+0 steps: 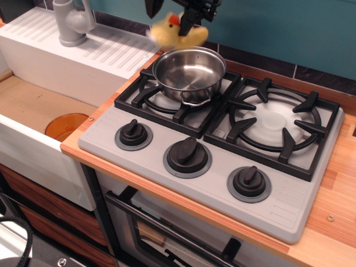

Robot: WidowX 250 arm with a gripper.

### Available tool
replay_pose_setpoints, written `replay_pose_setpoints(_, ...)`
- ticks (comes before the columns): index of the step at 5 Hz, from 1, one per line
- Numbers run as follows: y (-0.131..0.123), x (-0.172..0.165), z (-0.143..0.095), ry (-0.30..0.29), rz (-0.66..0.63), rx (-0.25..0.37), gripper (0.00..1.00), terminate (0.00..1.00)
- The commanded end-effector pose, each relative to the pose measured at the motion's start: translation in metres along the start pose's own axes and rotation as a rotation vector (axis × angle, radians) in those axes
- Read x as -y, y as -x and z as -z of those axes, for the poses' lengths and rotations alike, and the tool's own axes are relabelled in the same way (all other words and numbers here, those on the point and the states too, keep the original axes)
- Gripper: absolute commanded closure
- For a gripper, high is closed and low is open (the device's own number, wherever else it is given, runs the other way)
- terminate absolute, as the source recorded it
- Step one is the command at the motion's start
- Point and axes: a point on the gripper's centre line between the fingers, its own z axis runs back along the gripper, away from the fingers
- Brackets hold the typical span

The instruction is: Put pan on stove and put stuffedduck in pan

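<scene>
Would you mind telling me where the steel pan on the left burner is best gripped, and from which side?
Judging by its shape, grip the pan by its rim, coming straight down from above. It stands upright and open on the stove's left grate, so one pincer finger could slip inside the wall. The thin wire handle at its front looks harder to pinch. Overhead, the pincer has released the stuffedduck.

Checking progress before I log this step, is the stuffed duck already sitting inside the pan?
No, the stuffedduck is falling from the gripper above the back rim of the pan, whose inside shows only bare steel.

yellow stuffedduck [173, 33] with red beak, shiny silver pan [189, 71], grey stove [278, 203] with black grates
</scene>
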Motion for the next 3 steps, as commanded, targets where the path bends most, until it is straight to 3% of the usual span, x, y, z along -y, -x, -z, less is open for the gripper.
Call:
replay_pose_setpoints(1, -0.0149, -0.0018, -0.0097, 0.003, -0.025, 0.049, 0.00, 0.00)
replay_pose_setpoints(3, -0.0172, 0.0039, -0.0108, 0.026, -0.007, 0.025, 0.00, 0.00)
